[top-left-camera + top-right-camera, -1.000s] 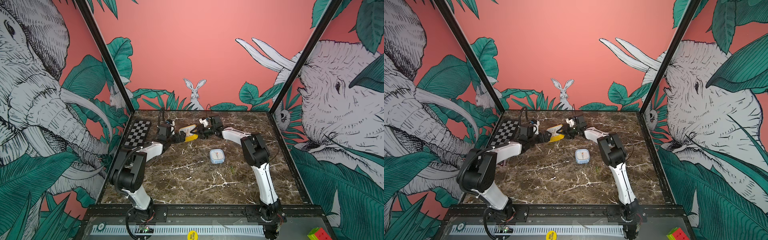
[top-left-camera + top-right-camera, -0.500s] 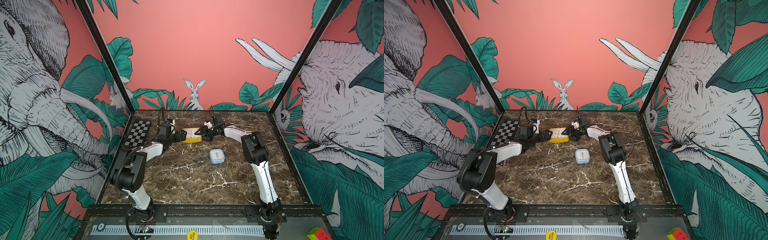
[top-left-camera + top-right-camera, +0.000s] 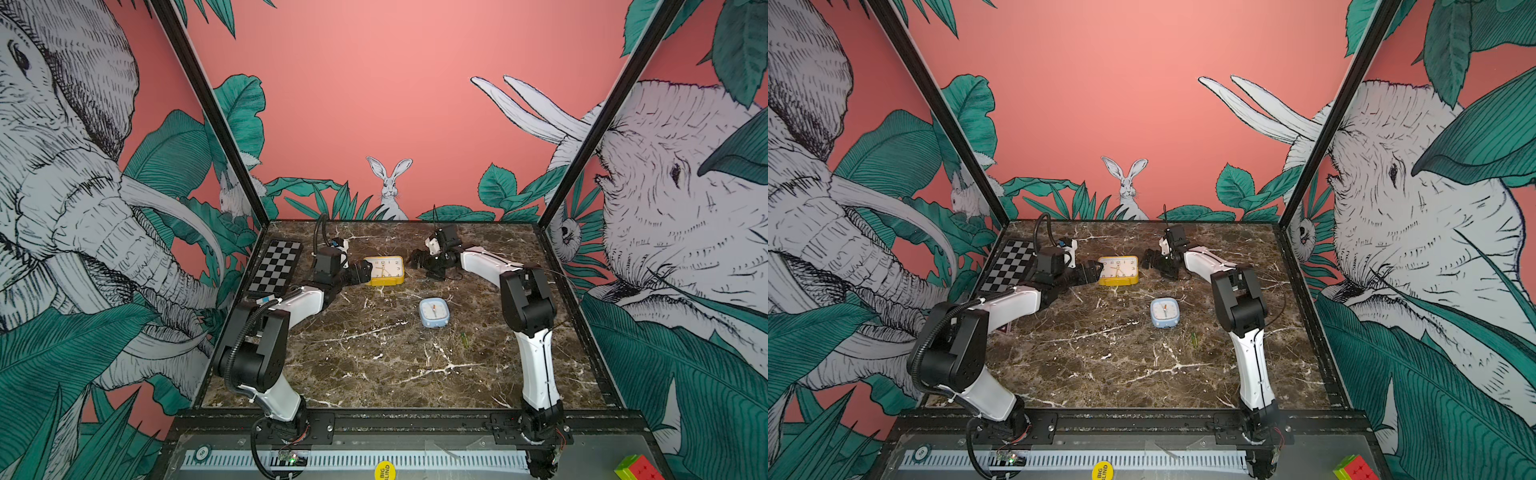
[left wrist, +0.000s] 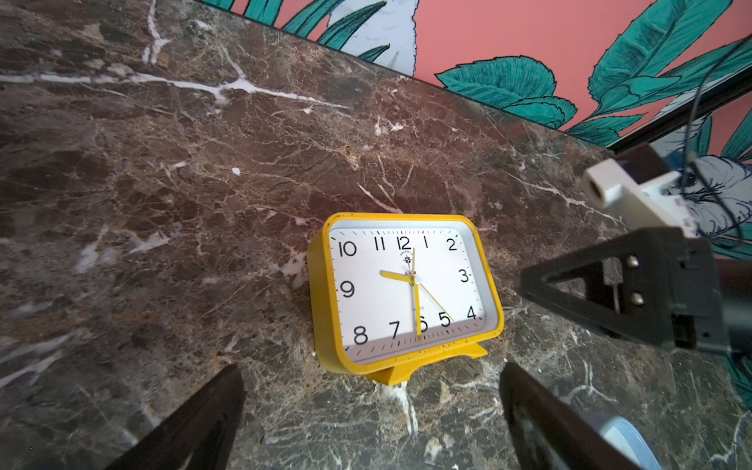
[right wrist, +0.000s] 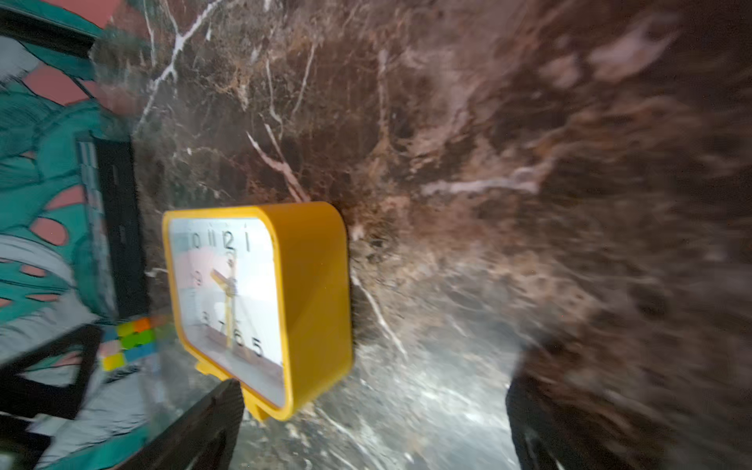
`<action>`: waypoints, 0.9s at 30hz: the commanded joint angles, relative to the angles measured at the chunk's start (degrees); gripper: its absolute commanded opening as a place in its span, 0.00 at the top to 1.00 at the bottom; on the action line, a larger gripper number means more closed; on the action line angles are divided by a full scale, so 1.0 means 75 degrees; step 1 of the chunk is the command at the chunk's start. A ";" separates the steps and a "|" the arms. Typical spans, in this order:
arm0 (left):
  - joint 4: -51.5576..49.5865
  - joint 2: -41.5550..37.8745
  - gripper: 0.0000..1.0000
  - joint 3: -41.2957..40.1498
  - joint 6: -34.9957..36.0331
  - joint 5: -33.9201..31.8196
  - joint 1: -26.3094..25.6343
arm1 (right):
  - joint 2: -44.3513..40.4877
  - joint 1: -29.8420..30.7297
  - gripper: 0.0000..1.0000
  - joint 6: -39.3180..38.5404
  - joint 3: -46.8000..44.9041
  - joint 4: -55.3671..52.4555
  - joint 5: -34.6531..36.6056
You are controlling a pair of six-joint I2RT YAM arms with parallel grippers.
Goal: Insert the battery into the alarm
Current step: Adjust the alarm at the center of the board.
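alarm [image 3: 384, 271]: yellow, rectangular, white-faced, upright

yellow alarm [image 3: 384, 271] standing, left claw [image 3: 365, 272] beside, right claw [image 3: 417, 262] near

Pink jungle-mural walls [image 3: 374, 83], elephants [image 3: 62, 187], rabbit [image 3: 390, 187]; brown marble tabletop [image 3: 374, 365]; black frame posts [image 3: 210, 112].

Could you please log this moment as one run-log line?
yellow alarm: upright on table, unheld | left pincer: open beside it | right pincer: open beside it
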 commanded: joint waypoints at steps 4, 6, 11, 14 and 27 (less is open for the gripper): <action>-0.0308 -0.0411 0.01 0.0044 0.0559 -0.0468 -0.0435 | -0.2773 0.0455 0.02 -0.4649 -0.2473 0.1931 0.3639; -0.0298 -0.0413 0.01 0.0043 0.0644 -0.0566 -0.0553 | -0.3245 0.0598 0.02 -0.5793 -0.2997 0.2200 0.4452; -0.0253 -0.0306 0.01 0.0047 0.0546 -0.0612 -0.0705 | -0.3835 0.0604 0.01 -0.6416 -0.3783 0.2056 0.5067; -0.0030 -0.0326 0.01 -0.0100 0.0370 -0.0616 -0.0736 | -0.4341 0.0636 0.01 -0.6819 -0.3928 0.1152 0.3840; 0.0157 -0.0191 0.01 -0.0033 0.0178 -0.0560 -0.0967 | -0.5597 0.1901 0.08 -1.0556 -0.5602 -0.0503 0.1821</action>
